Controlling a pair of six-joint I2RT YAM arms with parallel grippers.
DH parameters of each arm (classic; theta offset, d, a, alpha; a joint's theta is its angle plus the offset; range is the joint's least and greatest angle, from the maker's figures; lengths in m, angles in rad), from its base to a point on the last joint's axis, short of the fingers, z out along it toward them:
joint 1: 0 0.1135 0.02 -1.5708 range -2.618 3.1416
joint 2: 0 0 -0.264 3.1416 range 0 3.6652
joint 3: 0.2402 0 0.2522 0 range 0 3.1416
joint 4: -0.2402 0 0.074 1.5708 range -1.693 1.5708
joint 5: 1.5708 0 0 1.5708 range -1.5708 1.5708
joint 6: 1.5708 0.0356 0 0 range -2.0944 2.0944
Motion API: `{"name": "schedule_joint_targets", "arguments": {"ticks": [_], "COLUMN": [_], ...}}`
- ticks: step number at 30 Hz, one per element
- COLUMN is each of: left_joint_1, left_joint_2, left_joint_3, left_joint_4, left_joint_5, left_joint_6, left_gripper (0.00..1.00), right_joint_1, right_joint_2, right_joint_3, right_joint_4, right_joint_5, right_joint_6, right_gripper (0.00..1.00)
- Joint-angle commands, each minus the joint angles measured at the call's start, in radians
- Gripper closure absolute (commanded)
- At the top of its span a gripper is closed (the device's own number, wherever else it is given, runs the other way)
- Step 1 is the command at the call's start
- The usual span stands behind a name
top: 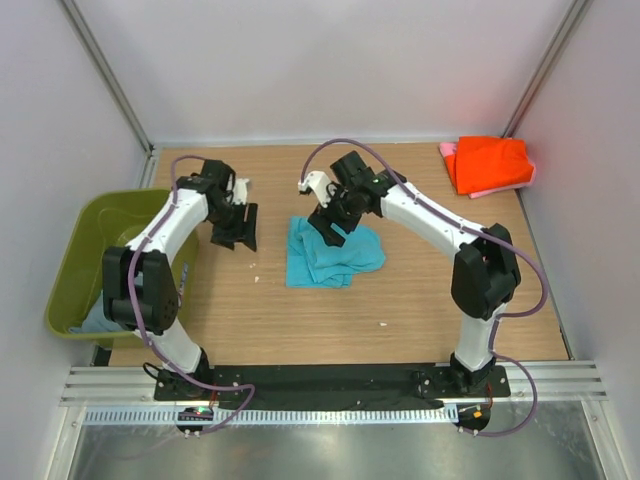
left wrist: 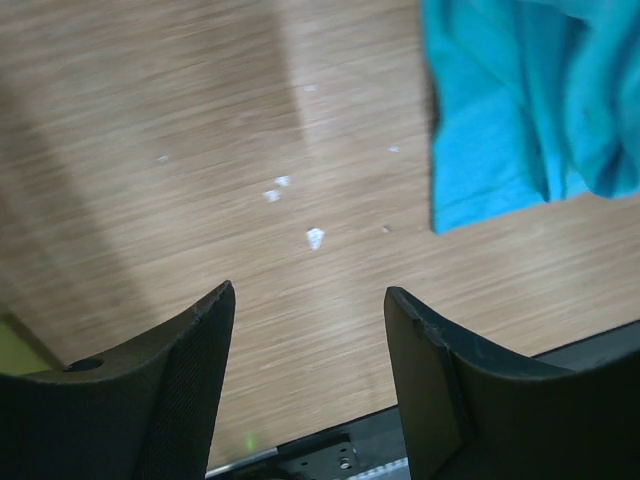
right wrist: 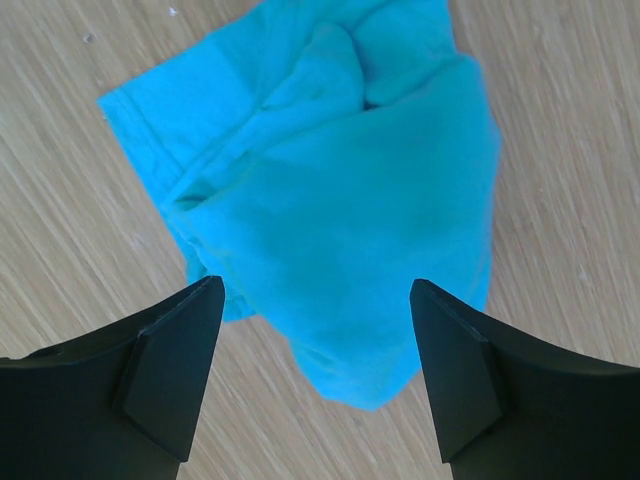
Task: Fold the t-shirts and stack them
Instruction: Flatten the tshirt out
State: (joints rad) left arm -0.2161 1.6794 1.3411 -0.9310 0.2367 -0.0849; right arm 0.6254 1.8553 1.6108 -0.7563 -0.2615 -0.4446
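Closest up is the right gripper [right wrist: 317,285] in its own wrist view: two black fingers spread apart, nothing pinched between them, hanging over the turquoise t-shirt [right wrist: 340,200]. That shirt lies crumpled, sort of half folded, in the middle of the wooden tabletop [top: 420,310]. Over on the other side, the left gripper [left wrist: 310,295] is spread open too, with nothing in it. It's above bare wood just left of the shirt's edge, and a few white specks [left wrist: 315,238] dot the wood under it.

Container-wise, the olive-green bin [top: 75,270] sits beside the left edge of the tabletop, right next to the left arm. Inside, at the near end, the grey-blue t-shirt [top: 98,318] is bunched up. It's partly hidden behind the arm, so I can't say much about how it lies.

In the far right corner, the orange-red t-shirt [top: 490,162] lies folded on top of the pink t-shirt [top: 449,150], with only pink edges poking out. Both are well apart from the grippers.
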Motion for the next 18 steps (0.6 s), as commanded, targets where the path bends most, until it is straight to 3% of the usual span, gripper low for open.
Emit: {"name": "schedule_joint_targets", "arguments": {"ticks": [1, 9, 18], "left_joint_1": [0.066, 0.101, 0.129], "left_joint_2": [-0.069, -0.083, -0.124], "left_joint_3": [-0.010, 0.001, -0.019], "left_joint_4": [0.024, 0.032, 0.026], "left_joint_5": [0.032, 0.019, 0.039], "left_joint_6": [-0.050, -0.061, -0.072], "left_gripper": [0.38, 0.38, 0.38], "right_joint_1": [0.052, 0.103, 0.119], "right_joint_2": [0.001, 0.107, 0.251], "right_joint_3": [0.041, 0.064, 0.162], "right_joint_4": [0.018, 0.057, 0.150], "right_joint_5": [-0.059, -0.084, 0.031], "right_joint_6": [-0.016, -0.010, -0.002], "right_gripper": [0.20, 0.26, 0.25]}}
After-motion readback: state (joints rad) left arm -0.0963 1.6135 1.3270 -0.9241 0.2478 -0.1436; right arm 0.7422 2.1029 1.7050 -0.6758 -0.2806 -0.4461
